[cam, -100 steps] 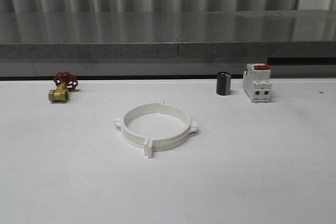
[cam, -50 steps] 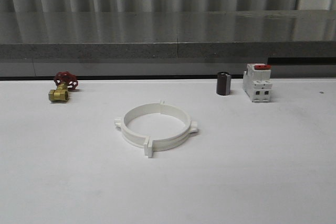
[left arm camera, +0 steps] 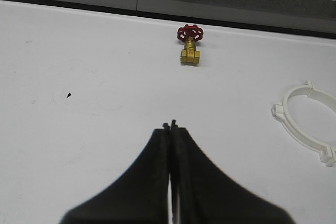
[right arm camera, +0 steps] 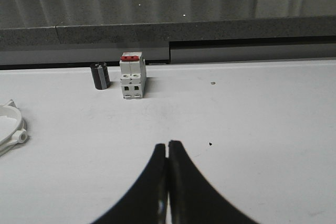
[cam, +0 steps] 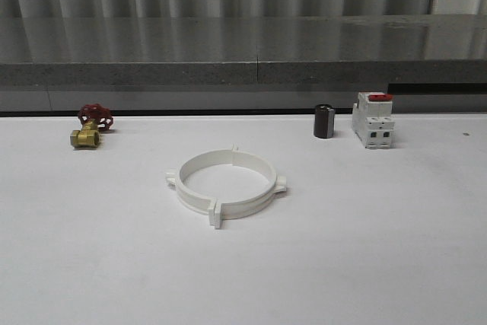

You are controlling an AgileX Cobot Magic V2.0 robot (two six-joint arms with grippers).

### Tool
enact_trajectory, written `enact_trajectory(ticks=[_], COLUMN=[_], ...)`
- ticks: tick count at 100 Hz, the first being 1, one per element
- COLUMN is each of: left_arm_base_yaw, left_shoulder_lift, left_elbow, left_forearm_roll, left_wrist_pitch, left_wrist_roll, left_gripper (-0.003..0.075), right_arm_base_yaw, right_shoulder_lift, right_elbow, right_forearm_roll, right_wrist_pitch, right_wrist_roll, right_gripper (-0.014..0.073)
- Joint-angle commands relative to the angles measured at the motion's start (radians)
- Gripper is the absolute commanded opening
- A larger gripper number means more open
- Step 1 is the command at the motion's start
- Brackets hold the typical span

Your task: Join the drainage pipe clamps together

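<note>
Drainage pipe clamps point(cam: 225, 183) lie joined as ring on table point(cam: 365, 249), task apparently complete; left gripper point(left arm camera: 170, 125), right gripper point(right arm camera: 167, 143) closed, empty, well apart from ring.

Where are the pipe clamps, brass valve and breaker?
drainage pipe clamps point(cam: 199, 199), front view, near wall of ring.
brass valve point(cam: 84, 138), front view, brass body.
breaker point(cam: 373, 122), front view, white housing.
</note>
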Motion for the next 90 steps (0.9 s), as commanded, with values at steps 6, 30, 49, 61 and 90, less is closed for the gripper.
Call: enact_trajectory(ticks=[6,30,49,61,90], left_arm_base_yaw=[0.001,0.001,0.001,0.001,0.001], left_shoulder_lift=[0.007,0.007,-0.04,-0.11,-0.325], left_elbow=[-0.026,-0.02,0.104,0.208,0.423], left_forearm_roll=[0.051,0.045,-0.07,-0.093,-0.083], left_wrist_pitch=[-0.093,-0.146,-0.49,-0.595,-0.605], left_wrist_roll=[0.0,0.0,0.133,0.179,0.179], left_gripper=[-0.002,-0.002,-0.002,-0.002,-0.002], right_arm_base_yaw=[-0.003,-0.003,-0.003,-0.003,-0.003], right_shoulder_lift=[-0.02,-0.02,-0.02,-0.02,-0.02], right_elbow=[-0.015,-0.015,-0.015,-0.015,-0.015], right_forearm_roll=[0.001,0.001,0.001,0.001,0.001], right_wrist_pitch=[-0.08,-0.08,-0.08,-0.08,-0.08], right_wrist_roll=[-0.006,-0.006,-0.006,-0.006,-0.006], right_gripper=[-0.0068,-0.0068,-0.0068,-0.0068,-0.0068])
